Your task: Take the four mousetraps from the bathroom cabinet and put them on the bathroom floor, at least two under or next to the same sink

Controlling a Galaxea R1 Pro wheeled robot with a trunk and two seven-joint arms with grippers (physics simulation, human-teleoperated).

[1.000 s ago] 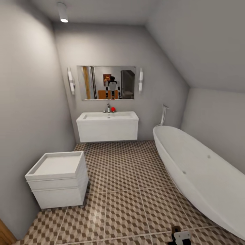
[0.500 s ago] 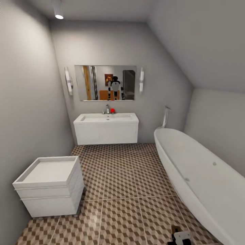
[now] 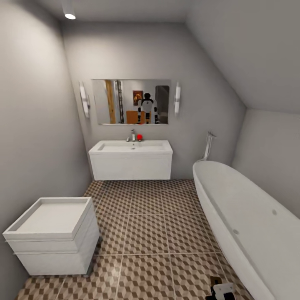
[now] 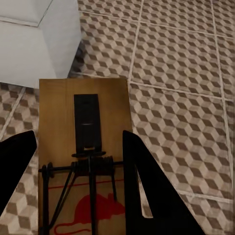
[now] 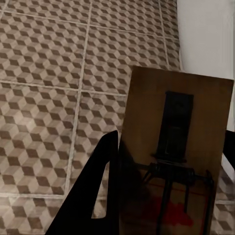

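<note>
**Two mousetraps in hand, sink straight ahead across the tiles**

Nearest, in the left wrist view, the left hand (image 4: 78, 181) has its two dark fingers closed against the sides of a mousetrap (image 4: 83, 147), a flat wooden board with a black wire spring and a red mouse printed on it. The board's long axis runs straight out along the fingers, away from the wrist, and it hangs above the bathroom floor (image 4: 181, 98), not touching it. Just beyond the trap's far end, off to one side, stands the corner of a low white unit (image 4: 39, 44).

In the right wrist view, the right hand (image 5: 161, 196) carries a second mousetrap (image 5: 176, 147) the same way. One dark finger lies along the board's edge; the other finger cannot be made out, but the board is plainly held clear of the tiles. The white bathtub (image 5: 205, 34) lies just past it on the outer side.

In the head view, open patterned floor stretches forward from the hands. The low white unit (image 3: 54, 233) stands ahead on the left, the bathtub (image 3: 250, 221) along the right. Farthest, against the back wall, is the bathroom sink (image 3: 131, 160) with a mirror (image 3: 131, 102) above it. The sink lies straight ahead, slightly nearer the left hand's side, so the traps likely need carrying forward before being set down.
</note>
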